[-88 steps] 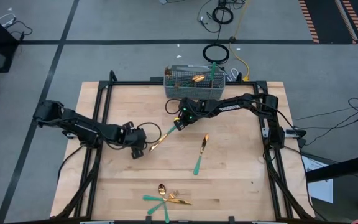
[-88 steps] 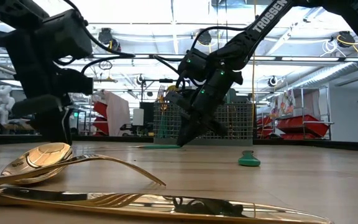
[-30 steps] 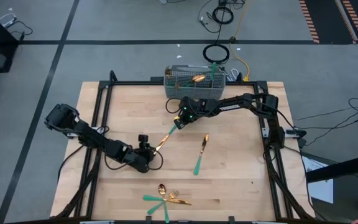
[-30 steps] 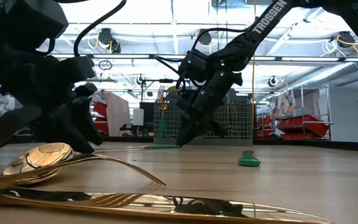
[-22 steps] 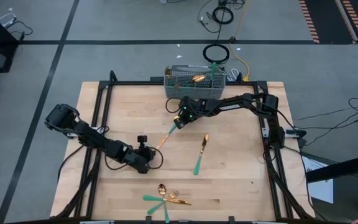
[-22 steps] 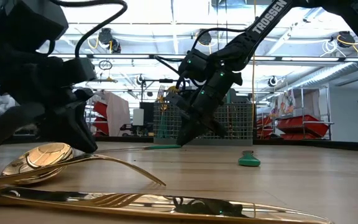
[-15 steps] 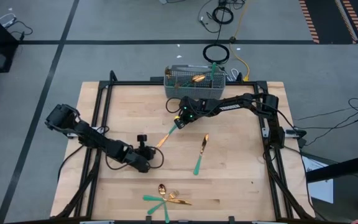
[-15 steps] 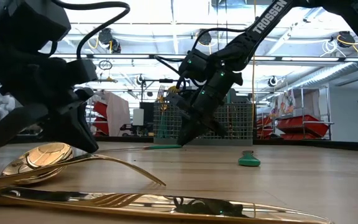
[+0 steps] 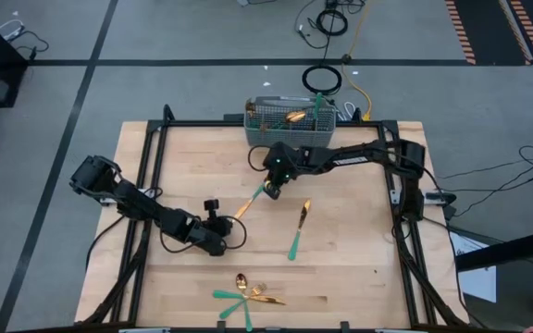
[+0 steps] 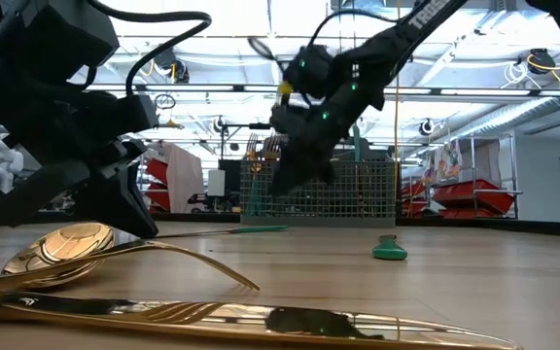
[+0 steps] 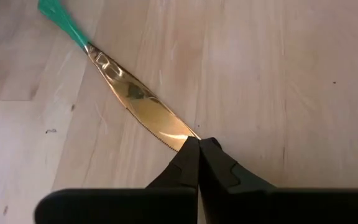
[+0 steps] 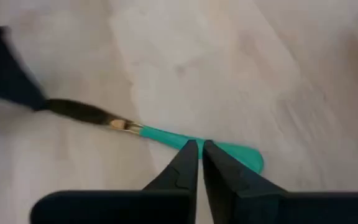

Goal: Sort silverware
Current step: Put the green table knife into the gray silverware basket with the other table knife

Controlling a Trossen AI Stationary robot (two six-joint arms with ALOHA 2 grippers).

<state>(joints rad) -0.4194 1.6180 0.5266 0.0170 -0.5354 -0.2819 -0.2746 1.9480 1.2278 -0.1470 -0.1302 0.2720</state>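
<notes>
Since a second ago your left gripper [image 11: 199,144] has snapped shut on the blade tip of the gold knife with the teal handle [image 9: 251,197], mid-desk, while your right gripper [image 12: 195,147] has lifted off its handle end, fingers together and empty. The knife lies flat on the wooden desk [image 9: 359,268], just short of the grey wire-mesh caddy [image 9: 288,125] at the far edge. Pinched only at the tip, it may well pivot or slip when you lift.

text: white letters, partly cut off at the frame edge, are showing on the right arm [image 10: 426,15] | not fully readable | nothing else legible
</notes>
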